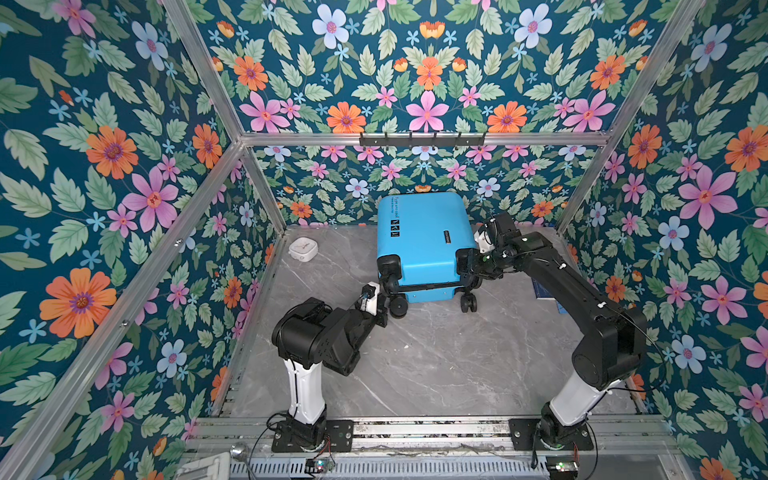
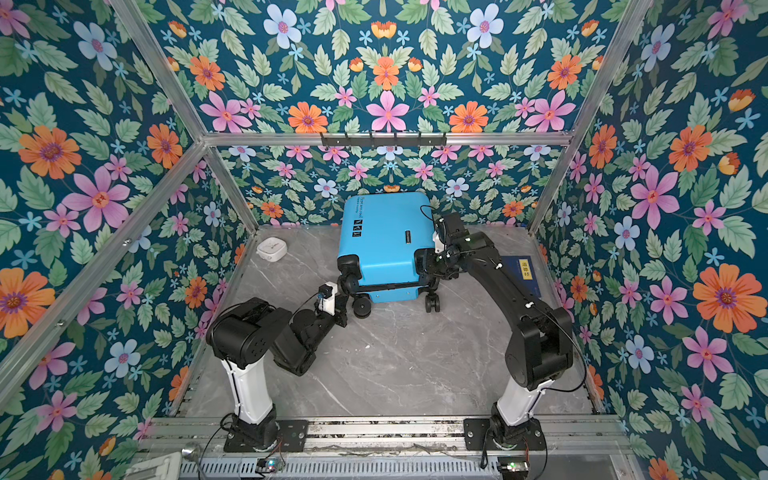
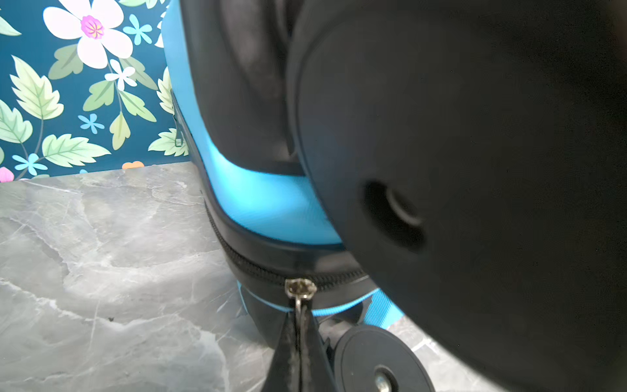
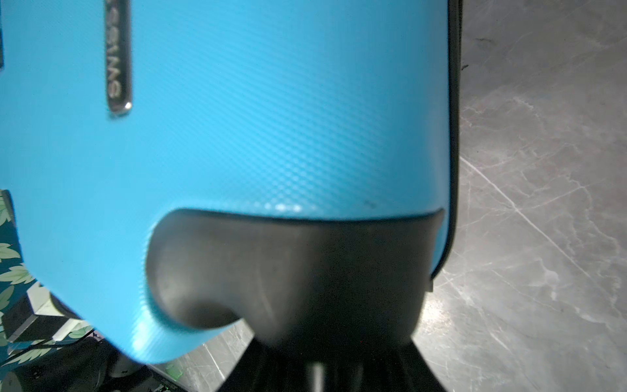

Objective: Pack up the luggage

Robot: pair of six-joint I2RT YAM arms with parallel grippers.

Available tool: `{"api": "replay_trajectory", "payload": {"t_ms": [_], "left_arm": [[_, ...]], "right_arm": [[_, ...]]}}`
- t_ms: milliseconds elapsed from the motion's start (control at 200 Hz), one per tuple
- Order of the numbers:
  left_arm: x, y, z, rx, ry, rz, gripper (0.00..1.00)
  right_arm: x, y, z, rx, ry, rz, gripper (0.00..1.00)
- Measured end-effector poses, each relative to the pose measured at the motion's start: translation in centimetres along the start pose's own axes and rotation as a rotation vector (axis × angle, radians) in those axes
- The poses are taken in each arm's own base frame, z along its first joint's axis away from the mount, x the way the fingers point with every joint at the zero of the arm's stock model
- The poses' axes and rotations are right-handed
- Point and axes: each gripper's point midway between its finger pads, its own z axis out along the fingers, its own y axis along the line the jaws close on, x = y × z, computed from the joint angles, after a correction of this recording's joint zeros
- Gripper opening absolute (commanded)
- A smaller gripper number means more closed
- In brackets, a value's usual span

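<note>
The luggage [image 1: 424,237] [image 2: 382,237] is a sky-blue hard-shell suitcase lying flat and closed at the back middle of the marble table, its black caster wheels toward me. My left gripper [image 1: 386,297] [image 2: 344,297] is at its near left corner. In the left wrist view my left gripper [image 3: 300,319] is shut on the metal zipper pull [image 3: 300,288], beside a caster wheel [image 3: 380,363]. My right gripper [image 1: 469,266] [image 2: 428,264] [image 4: 334,346] is shut around the black wheel housing [image 4: 288,271] at the near right corner.
A small white box [image 1: 303,248] [image 2: 271,248] lies at the back left of the table. A dark-blue book with a yellow label [image 2: 525,272] lies at the right, partly behind my right arm. A black hook rail [image 1: 422,139] hangs on the back wall.
</note>
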Motion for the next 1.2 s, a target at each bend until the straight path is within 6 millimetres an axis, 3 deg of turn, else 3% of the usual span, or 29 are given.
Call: {"api": "replay_trajectory", "payload": {"t_ms": [635,1200], "left_arm": [[-0.5,-0.8,-0.9,0.040,0.006,0.036,0.00],[0.2,-3.6,-0.8,0.031,0.051,0.032,0.00]], "right_arm": [[0.3,-0.1,-0.3,0.002,0.004,-0.010,0.08],[1.0,-0.8,-0.1,0.091,0.005,-0.036,0.07]]}}
